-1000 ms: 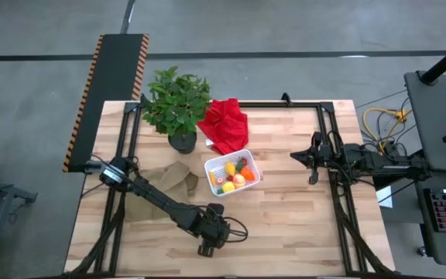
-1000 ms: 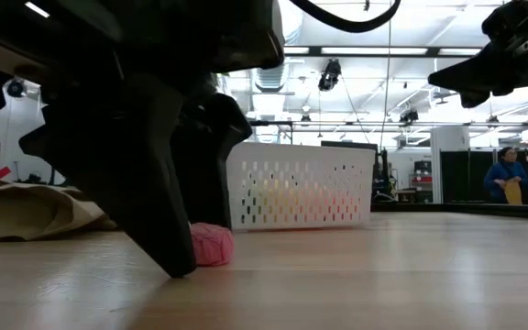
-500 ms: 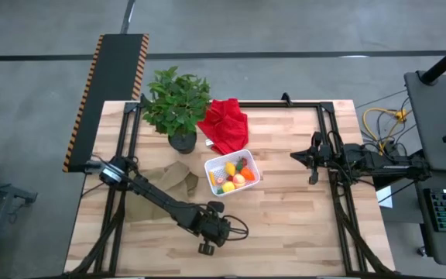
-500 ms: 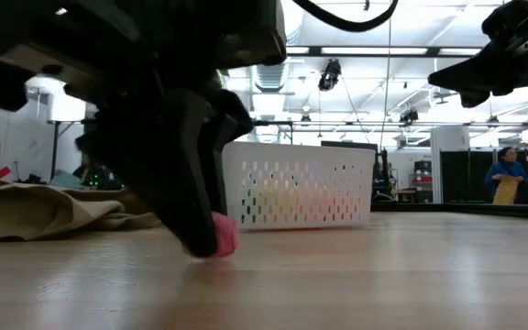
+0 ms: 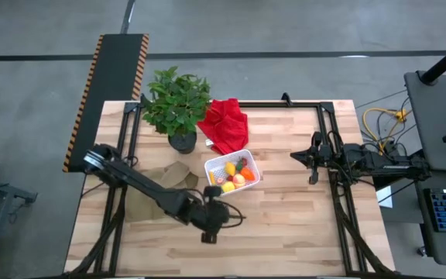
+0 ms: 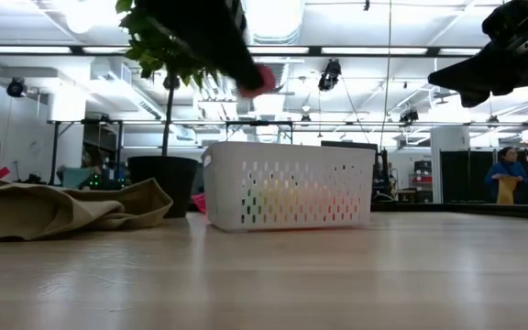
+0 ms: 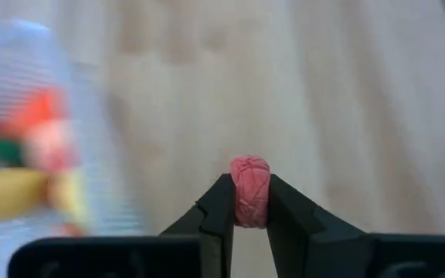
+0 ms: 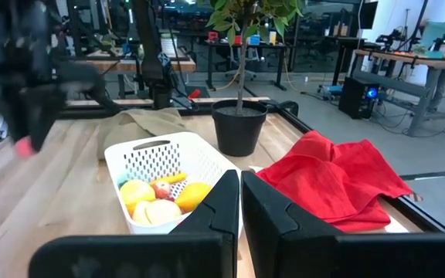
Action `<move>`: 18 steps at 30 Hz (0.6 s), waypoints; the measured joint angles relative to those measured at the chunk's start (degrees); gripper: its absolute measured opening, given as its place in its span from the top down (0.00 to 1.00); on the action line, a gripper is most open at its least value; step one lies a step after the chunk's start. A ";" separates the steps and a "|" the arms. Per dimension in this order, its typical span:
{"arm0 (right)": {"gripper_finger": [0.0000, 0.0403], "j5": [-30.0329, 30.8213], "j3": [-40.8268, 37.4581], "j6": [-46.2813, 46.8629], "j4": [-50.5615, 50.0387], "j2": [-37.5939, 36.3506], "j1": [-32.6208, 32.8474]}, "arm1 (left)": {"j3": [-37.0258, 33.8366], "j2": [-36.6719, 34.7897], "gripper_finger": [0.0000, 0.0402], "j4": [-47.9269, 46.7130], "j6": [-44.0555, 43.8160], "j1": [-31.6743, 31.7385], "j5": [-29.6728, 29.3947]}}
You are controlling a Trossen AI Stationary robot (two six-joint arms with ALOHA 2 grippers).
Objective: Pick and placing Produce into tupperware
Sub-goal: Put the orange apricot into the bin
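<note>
Holding a small pink berry [image 7: 250, 189] between its two dark fingers [image 7: 216, 208], the left gripper [image 5: 210, 225] now hangs up in the air over the wooden table [image 5: 300, 225]. A second ago its fingers were wide and down on the wood, one on each side of the berry. Then they pinched in on it. Now the berry has been picked up, and the spot on the table where it lay is bare. From the low camera the berry [image 6: 262, 79] shows high up, above the white basket [image 6: 290, 185].

The arm has also moved a little toward the basket [image 5: 232, 172]. It is near the basket but not over it. The basket sits in the middle of the table, with a yellow lemon [image 8: 136, 190], a peach [image 8: 157, 211] and other toy fruit inside. It has not moved.

The right gripper [image 8: 239, 202] waits at the right side of the table with its fingers pressed together, holding nothing, the same as before.

The potted plant [image 5: 178, 105], the red cloth [image 5: 227, 124] and the brown cloth [image 5: 173, 180] lie where they did.
</note>
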 joint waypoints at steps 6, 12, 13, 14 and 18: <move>0.98 -0.01 0.30 0.02 0.04 -0.06 0.00 | -0.32 -3.21 0.91 -0.28 -0.31 3.88 -14.23; 0.98 -0.01 0.89 0.02 -0.04 -0.04 0.01 | -0.78 -2.73 0.91 -0.19 -8.31 9.63 -17.63; 0.98 -0.01 0.97 0.02 -0.02 -0.04 0.00 | -0.84 -2.48 0.91 -0.64 -10.15 10.55 -17.63; 0.98 -0.01 0.98 0.02 -0.02 -0.04 0.00 | -0.86 -2.23 0.91 -1.46 -11.70 11.34 -17.54; 0.98 -0.01 0.98 -0.02 -0.09 -0.04 0.00 | -0.91 -1.71 0.91 -4.63 -16.41 13.41 -15.89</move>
